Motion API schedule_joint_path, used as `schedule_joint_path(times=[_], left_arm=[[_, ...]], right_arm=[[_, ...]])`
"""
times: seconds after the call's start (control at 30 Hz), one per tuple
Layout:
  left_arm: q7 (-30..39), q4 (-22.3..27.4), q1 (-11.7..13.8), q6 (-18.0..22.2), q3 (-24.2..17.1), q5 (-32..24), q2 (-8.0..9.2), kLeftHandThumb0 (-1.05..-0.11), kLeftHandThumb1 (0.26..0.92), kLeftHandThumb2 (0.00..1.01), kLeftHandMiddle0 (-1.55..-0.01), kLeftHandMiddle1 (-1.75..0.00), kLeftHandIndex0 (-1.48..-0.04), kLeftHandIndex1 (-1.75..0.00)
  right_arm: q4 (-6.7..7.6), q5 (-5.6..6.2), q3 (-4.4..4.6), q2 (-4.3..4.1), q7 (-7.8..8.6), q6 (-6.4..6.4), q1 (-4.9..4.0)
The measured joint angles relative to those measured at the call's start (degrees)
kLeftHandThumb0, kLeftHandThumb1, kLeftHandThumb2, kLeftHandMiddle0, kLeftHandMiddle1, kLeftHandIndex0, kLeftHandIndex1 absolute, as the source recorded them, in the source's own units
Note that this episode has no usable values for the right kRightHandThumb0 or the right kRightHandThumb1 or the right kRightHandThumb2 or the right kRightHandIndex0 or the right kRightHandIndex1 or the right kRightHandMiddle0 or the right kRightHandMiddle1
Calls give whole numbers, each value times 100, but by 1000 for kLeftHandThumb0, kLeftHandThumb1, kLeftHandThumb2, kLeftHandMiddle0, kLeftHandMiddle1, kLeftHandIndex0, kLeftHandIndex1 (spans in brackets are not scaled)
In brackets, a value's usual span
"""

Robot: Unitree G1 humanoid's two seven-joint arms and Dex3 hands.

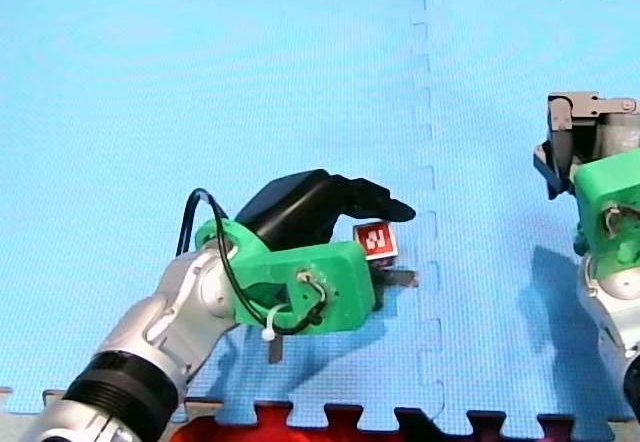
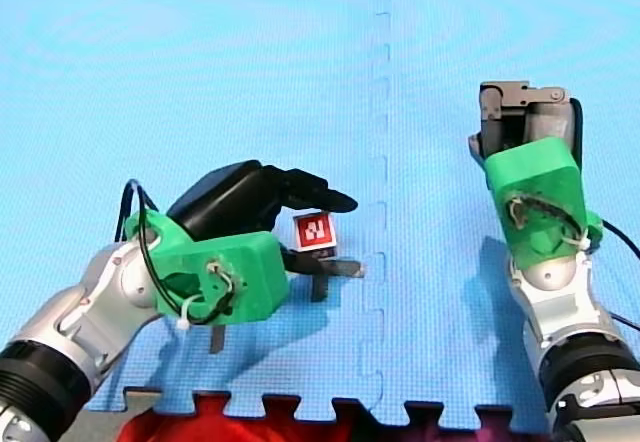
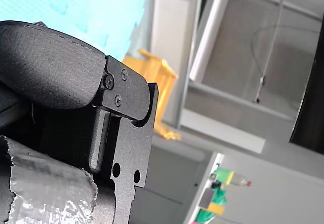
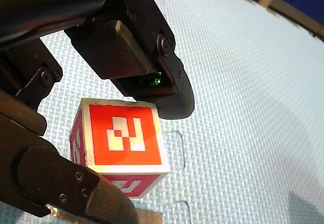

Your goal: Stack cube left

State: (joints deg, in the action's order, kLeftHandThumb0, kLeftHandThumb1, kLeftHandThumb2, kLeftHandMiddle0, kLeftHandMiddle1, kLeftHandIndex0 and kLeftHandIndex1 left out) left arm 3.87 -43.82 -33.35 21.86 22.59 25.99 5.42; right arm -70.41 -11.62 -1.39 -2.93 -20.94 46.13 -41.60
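**Left hand closed on the red-and-white cube, near the mat's seam**

A blue foam mat (image 1: 200,112) of interlocking puzzle tiles covers the work surface, with a toothed seam (image 1: 425,112) running from the far edge to the near edge. A red band (image 1: 300,427) shows past the mat's near edge.

The left arm comes in from the near left corner and carries a green plastic wrist block (image 1: 310,287). Its black left hand (image 1: 310,207) reaches toward the seam and is clenched on a small cube with red faces and white square patterns (image 1: 375,241). The cube sits just left of the seam, in the near half of the mat. In the second wrist view one black fingertip (image 4: 167,89) presses on the cube's upper edge and another finger (image 4: 61,183) crosses its lower corner. Whether the cube touches the mat cannot be told.

The right hand (image 2: 525,112) is over the right-hand tile, well apart from the cube, behind its own green wrist block (image 2: 535,187). It holds nothing, and I cannot tell whether it is clenched or released.

A short grey strip (image 2: 335,267) just beside the cube, on its near side, is part of the left hand
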Motion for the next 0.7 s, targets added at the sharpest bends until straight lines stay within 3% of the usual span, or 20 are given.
schedule_joint_path(times=[0.17,0.53,0.7], left_arm=[[262,53,-8,41,2,-49,75,-468,772,0,-977,-1746,-1283,-9],[810,343,27,54,2,-127,307,-470,769,0,-978,-1746,-1294,-12],[844,427,168,-13,-15,-193,306,-471,768,0,-978,-1746,-1296,-12]], right_arm=[[7,-64,36,-62,-60,3,0],[121,-112,55,-82,-110,44,10],[151,-132,76,-79,-168,51,21]])
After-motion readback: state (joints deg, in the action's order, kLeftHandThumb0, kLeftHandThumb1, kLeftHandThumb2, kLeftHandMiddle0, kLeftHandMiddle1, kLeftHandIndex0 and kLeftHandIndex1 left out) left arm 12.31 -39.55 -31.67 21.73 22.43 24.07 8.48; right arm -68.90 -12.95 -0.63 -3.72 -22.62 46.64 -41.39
